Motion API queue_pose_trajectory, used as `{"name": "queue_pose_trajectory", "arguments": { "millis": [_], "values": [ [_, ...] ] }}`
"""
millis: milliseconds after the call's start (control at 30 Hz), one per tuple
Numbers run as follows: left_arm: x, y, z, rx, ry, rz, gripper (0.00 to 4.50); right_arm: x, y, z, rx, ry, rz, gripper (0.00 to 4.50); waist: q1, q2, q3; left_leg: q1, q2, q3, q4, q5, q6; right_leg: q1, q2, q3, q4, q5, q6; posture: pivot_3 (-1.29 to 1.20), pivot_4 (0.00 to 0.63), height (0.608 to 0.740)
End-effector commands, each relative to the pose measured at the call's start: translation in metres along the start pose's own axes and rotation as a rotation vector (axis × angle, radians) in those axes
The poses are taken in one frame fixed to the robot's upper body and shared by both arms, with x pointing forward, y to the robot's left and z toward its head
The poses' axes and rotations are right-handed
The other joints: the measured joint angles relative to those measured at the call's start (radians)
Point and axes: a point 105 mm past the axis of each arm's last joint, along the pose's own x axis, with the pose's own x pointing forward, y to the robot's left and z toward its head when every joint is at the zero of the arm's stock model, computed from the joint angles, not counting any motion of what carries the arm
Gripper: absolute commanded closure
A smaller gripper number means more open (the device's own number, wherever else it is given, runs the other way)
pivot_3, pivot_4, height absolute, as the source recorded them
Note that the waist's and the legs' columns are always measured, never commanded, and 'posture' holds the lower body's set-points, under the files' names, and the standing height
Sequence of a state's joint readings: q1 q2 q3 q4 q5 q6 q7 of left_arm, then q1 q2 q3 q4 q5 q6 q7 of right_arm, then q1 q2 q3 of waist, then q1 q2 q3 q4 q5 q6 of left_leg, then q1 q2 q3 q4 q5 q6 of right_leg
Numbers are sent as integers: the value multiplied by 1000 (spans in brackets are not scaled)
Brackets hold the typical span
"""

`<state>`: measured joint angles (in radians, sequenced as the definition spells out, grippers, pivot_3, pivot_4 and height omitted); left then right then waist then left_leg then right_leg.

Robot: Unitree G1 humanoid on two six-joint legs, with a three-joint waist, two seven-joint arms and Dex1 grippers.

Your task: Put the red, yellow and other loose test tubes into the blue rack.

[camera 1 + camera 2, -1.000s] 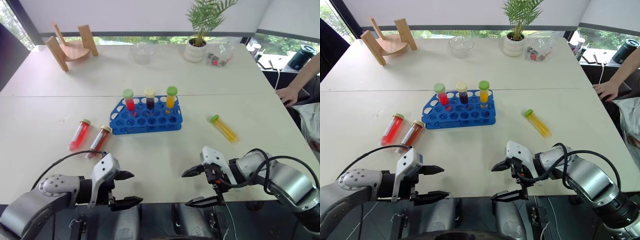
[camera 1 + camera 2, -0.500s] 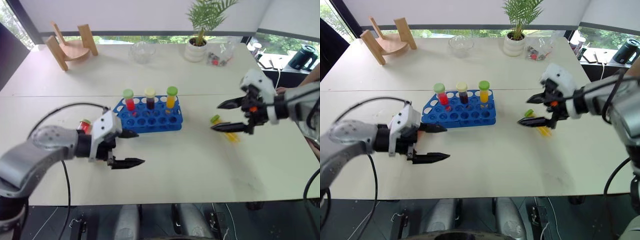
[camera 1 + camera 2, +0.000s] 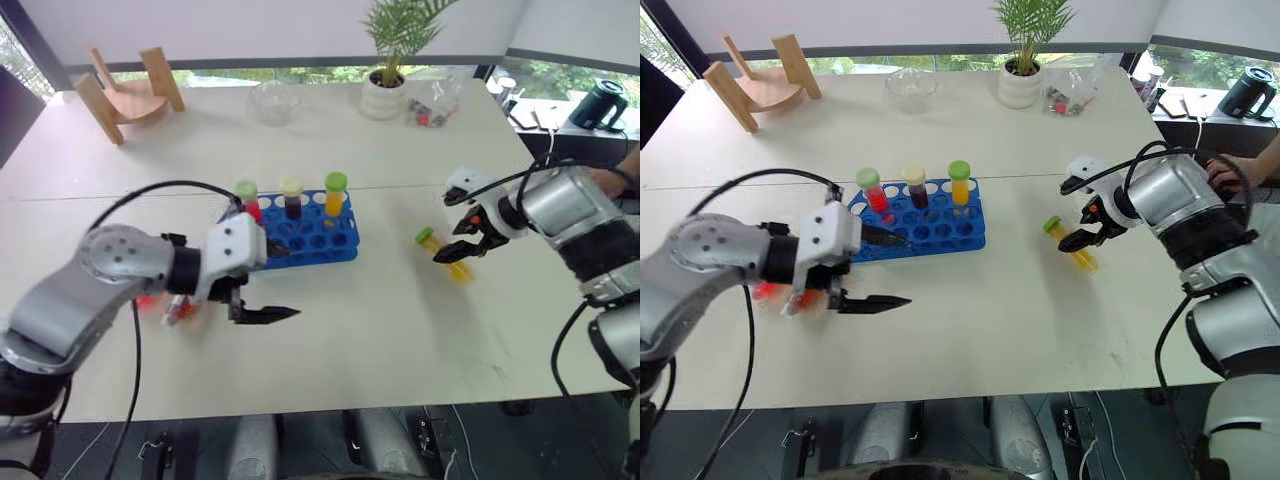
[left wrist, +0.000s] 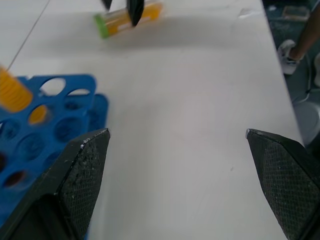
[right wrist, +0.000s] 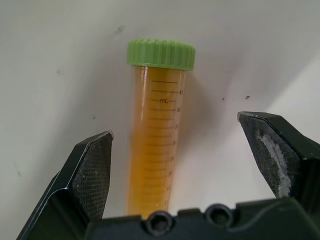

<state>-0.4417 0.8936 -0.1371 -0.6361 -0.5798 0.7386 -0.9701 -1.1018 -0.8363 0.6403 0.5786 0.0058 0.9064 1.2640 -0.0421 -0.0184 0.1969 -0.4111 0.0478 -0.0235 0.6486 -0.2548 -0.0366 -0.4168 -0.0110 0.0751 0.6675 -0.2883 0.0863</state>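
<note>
A white desk (image 3: 400, 330) seen from above the robot's arms. Toward the desk's left edge, two loose test tubes (image 3: 168, 305), red in colour, lie flat, largely hidden behind the left arm. The left gripper (image 3: 262, 292) hovers just in front of the blue rack's left end, its two black fingers spread wide apart and holding nothing. The blue rack (image 3: 300, 235) sits near the middle of the desk; three capped tubes stand upright along its back row: a red tube (image 3: 247, 197) with a green cap, a dark tube (image 3: 291, 196) with a pale cap, and an orange tube (image 3: 335, 192) with a green cap. Its other holes are open. Toward the desk's right edge, well apart from the rack, a yellow tube (image 5: 154, 140) with a green cap lies flat on the desk. The right gripper (image 3: 460, 222) points down over it, fingers wide open on either side of the tube, not touching it. At the far edge stand a wooden stand (image 3: 125, 90) on the left, a glass bowl (image 3: 270, 100), and a potted plant (image 3: 388, 90).
</note>
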Motion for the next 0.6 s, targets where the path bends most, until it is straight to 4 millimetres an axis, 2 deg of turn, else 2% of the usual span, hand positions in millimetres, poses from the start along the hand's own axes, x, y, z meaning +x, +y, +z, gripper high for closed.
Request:
{"name": "queue_pose_trajectory", "arguments": {
  "millis": [33,67,100,133,200,233,267,333,467,533,600],
  "values": [
    [9,-7,8,18,-32,4,14,-8,-9,7,11,15,-17,75,-1,0,0,0,0,0,0,0,0,0,0,0,0,0,0,0,150,740],
    [11,-8,8,13,-33,8,14,-6,-10,7,-2,35,-15,75,-3,0,0,1,0,0,0,0,0,0,0,0,1,0,0,0,150,740],
    [12,-9,6,10,-32,12,0,-6,-12,7,-17,54,-17,612,-3,0,0,1,0,0,0,0,0,0,0,0,1,0,0,0,150,740],
    [13,-9,5,8,-27,16,0,-5,-13,7,-34,73,-18,911,-3,0,0,1,0,0,0,0,0,0,0,0,2,0,0,0,150,740],
    [13,-9,-1,1,-9,33,0,-3,-12,7,-65,111,2,2043,-3,0,0,2,0,0,0,0,0,0,1,0,2,0,0,0,150,740],
    [13,-8,-3,-3,-3,40,0,-2,-11,8,-70,123,13,2351,-4,0,0,2,0,0,0,0,0,0,1,0,2,0,0,0,150,740],
    [12,-8,-4,-6,0,46,0,0,-11,8,-82,133,13,2981,-3,0,0,2,0,0,0,0,0,0,1,0,2,0,0,0,150,740],
    [11,-8,-7,-15,7,60,0,3,-10,11,-96,138,17,3713,-3,0,0,2,0,-1,0,0,-1,0,1,0,3,0,0,0,150,740],
    [1,-5,-18,-42,50,93,0,7,-8,20,-116,85,24,3719,-8,0,0,4,0,-1,0,1,-1,2,0,0,3,0,0,0,150,740],
    [-8,-4,-26,-64,79,108,0,1,-5,36,-144,-30,31,3719,-12,0,0,4,0,-1,0,1,-1,2,1,0,3,0,0,0,150,740],
    [-17,-2,-29,-90,86,121,0,-11,7,57,-135,-198,108,3719,-17,0,0,4,0,-1,0,1,-1,2,1,0,4,0,0,0,150,740]
  ]
}}
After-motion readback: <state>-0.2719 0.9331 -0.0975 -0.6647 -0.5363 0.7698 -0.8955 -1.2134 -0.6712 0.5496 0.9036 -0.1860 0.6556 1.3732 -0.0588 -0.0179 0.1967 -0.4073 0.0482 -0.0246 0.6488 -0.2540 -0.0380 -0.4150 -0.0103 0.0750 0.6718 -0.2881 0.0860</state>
